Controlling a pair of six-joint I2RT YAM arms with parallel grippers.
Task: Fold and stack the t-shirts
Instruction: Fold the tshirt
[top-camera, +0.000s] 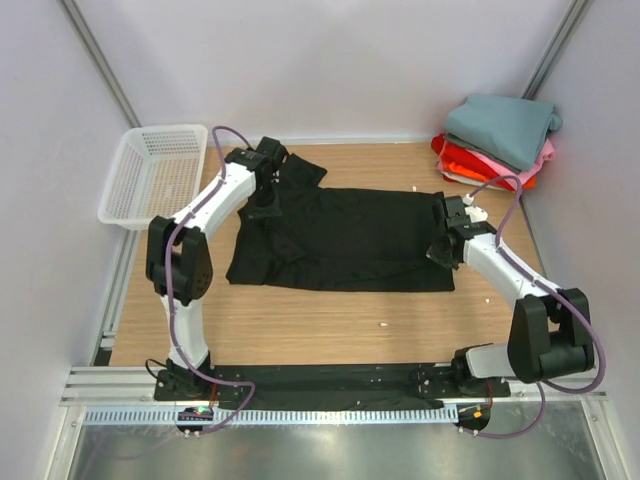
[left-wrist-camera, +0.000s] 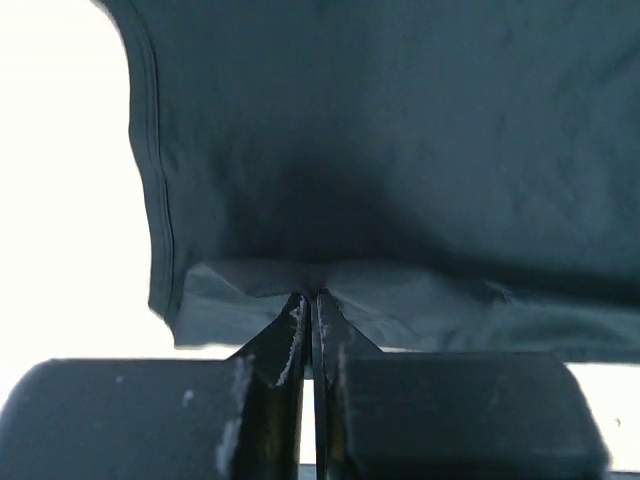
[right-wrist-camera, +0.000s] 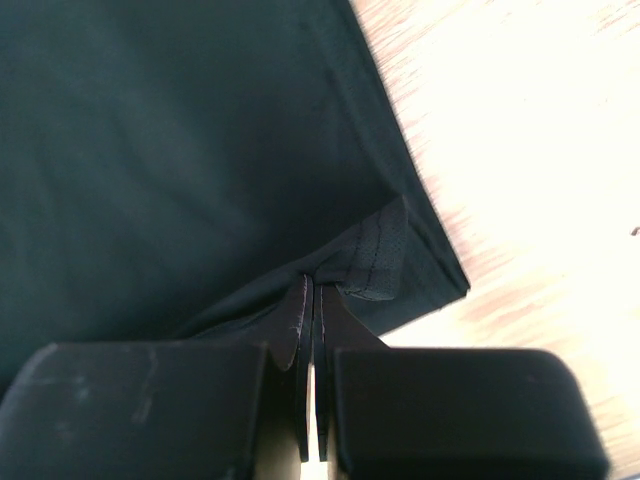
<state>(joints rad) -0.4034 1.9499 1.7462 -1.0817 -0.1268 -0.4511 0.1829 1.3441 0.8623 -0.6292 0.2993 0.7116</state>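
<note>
A plain black t-shirt (top-camera: 345, 240) lies spread flat across the middle of the wooden table. My left gripper (top-camera: 265, 208) is shut on a fold of the black t-shirt (left-wrist-camera: 400, 150) near its left end, the cloth pinched between the fingertips (left-wrist-camera: 313, 298). My right gripper (top-camera: 441, 250) is shut on the hem edge of the black t-shirt (right-wrist-camera: 180, 150) at its right end, the hem bunched at the fingertips (right-wrist-camera: 313, 285). A stack of folded t-shirts (top-camera: 498, 140), teal-grey on top of pink, red-orange and white, sits at the back right corner.
A white plastic mesh basket (top-camera: 155, 172) stands at the back left, partly over the table edge. Bare wooden table (top-camera: 330, 325) lies in front of the shirt. Grey walls close in the back and sides.
</note>
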